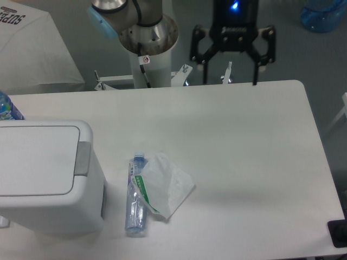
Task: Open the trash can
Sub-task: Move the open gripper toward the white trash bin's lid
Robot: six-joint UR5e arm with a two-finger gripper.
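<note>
1. From the fixed camera I see the big boxy white plastic trash can (51, 179) at the left edge of the flat white table (244, 141), near the front.
2. Its flat white lid (35, 160) is down and shut, and the small grey push tab (82, 158) sits on the right rim.
3. My black two-finger gripper (230, 81) hangs over the far edge of the table, well apart from the trash can — its two fingers point down and are spread wide, with nothing between them.
4. A little blue light glows on the black arm part just above the gripper.
5. A crushed clear plastic bottle (135, 203) with a blue cap end lies on the table just to the right of the trash can.
6. A crumpled clear plastic bag (168, 187) with a green strip lies beside the bottle, touching it.
7. The round grey and white robot base (147, 46) stands behind the table — it has a light blue cap on one joint.
8. A big blue water jug (325, 13) shows in the top right corner.
</note>
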